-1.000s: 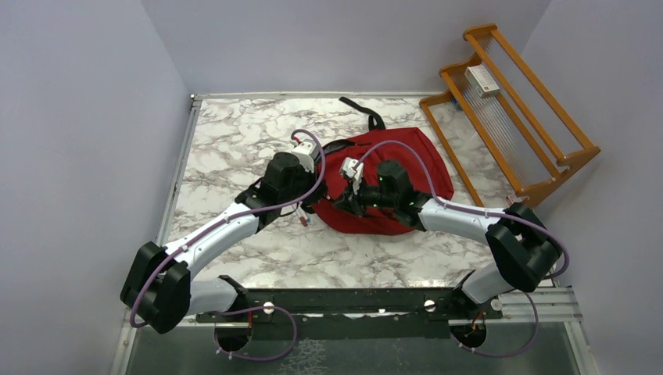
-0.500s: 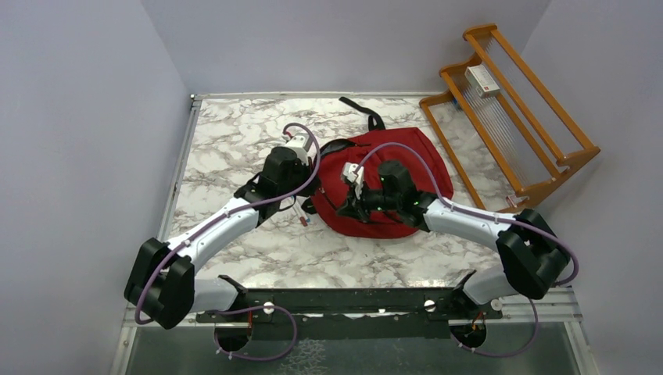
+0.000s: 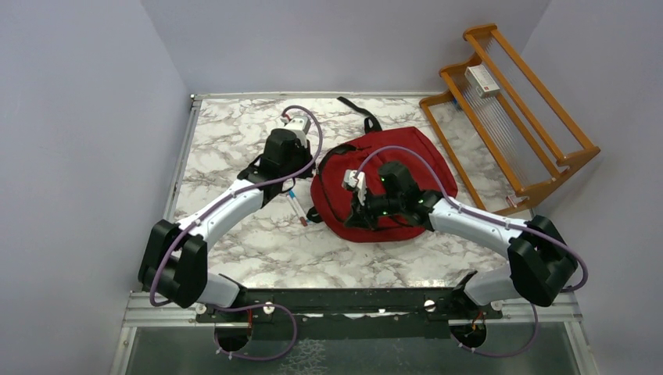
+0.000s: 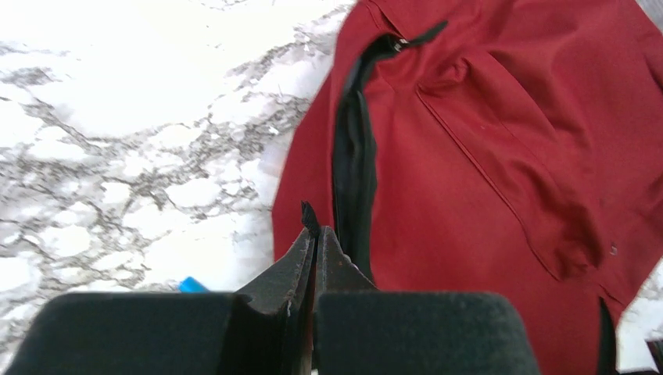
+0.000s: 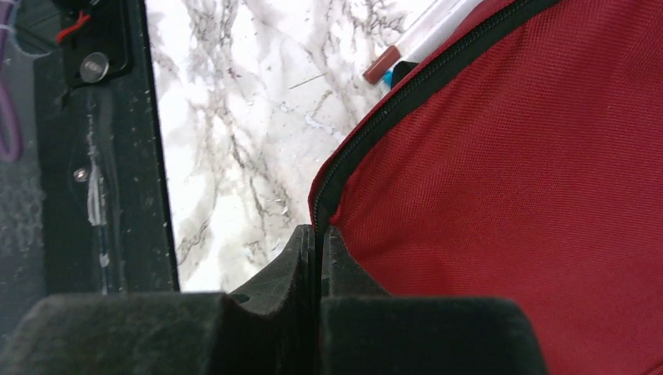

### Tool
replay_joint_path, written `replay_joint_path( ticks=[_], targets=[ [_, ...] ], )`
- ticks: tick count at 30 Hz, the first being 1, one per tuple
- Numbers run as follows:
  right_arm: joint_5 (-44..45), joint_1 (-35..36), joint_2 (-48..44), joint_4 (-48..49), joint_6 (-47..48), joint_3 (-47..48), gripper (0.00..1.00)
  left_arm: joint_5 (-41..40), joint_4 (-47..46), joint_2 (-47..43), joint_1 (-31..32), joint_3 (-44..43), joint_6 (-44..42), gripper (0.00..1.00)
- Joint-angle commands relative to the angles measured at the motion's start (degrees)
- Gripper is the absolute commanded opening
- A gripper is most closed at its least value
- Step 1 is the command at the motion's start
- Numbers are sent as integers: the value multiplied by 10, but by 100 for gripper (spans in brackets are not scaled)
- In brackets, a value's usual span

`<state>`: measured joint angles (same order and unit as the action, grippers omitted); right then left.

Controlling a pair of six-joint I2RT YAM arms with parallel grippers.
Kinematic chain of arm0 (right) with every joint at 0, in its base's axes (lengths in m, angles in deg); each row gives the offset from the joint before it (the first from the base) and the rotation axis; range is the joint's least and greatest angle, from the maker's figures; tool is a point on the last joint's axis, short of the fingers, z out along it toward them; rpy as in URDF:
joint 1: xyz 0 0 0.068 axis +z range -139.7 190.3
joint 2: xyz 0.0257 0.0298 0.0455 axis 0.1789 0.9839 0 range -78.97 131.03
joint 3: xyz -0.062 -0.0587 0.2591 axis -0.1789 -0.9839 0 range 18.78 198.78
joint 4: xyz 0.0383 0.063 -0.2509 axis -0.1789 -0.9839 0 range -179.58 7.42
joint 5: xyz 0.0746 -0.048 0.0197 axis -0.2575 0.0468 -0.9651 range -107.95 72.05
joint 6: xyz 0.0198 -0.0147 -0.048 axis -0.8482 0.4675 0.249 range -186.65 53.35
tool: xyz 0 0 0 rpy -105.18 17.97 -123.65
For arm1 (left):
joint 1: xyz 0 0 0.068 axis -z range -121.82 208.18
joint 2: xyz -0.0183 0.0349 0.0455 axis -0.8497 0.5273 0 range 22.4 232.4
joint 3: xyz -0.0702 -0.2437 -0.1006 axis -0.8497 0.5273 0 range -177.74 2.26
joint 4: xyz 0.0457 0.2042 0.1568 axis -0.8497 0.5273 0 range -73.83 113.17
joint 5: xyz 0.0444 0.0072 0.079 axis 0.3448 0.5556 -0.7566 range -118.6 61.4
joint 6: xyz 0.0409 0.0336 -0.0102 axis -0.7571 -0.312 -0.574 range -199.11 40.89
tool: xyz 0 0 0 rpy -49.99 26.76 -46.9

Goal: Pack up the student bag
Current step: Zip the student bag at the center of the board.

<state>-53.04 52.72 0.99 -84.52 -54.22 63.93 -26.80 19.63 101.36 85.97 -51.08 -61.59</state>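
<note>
My left jaws are pressed together, with a thin black sliver poking up between the tips; I cannot tell what it is. They sit just beside the left edge of the red backpack [image 4: 485, 156], close to a black zip [image 4: 353, 156] that runs along that edge. Below them is the white, grey-veined marble counter [image 4: 117, 117].

My right jaws are closed tight too. Their tips meet right at the backpack's near edge, where black zip teeth [image 5: 406, 86] border the red fabric. I cannot tell whether any cloth is pinched between them. Just past that edge a pen [image 5: 422, 35] with a red end lies on the counter.

From above, the backpack lies flat near the middle of the counter, between my two arms. A black strap [image 3: 361, 112] trails from its top toward the back wall. At the right rear stands a slatted wooden rack [image 3: 539, 148]. A small white box [image 3: 482, 80] with a red mark rests on it; its print is too small to read.
</note>
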Motion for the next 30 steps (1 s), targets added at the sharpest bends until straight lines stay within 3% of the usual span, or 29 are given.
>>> replay_joint_path(
  ticks=[1,9,13,16,21,30],
  targets=[
    [-70,6,-16,-147,-2,19,0,-47,-48,39,-28,-59,-45,0],
    [-130,7,-32,-238,-1,45,1,44,-57,114,-34,-132,-63,0],
    [-118,8,-52,-243,-7,51,2,86,-62,134,-34,-148,-68,0],
    [-53,8,-76,-210,-39,42,19,113,-67,137,-34,-144,-72,0],
    [85,8,-106,-136,-128,39,36,142,-89,119,-34,-118,-74,0],
    [264,8,-74,53,-372,47,48,161,-102,112,-34,-105,-63,0]
  ],
)
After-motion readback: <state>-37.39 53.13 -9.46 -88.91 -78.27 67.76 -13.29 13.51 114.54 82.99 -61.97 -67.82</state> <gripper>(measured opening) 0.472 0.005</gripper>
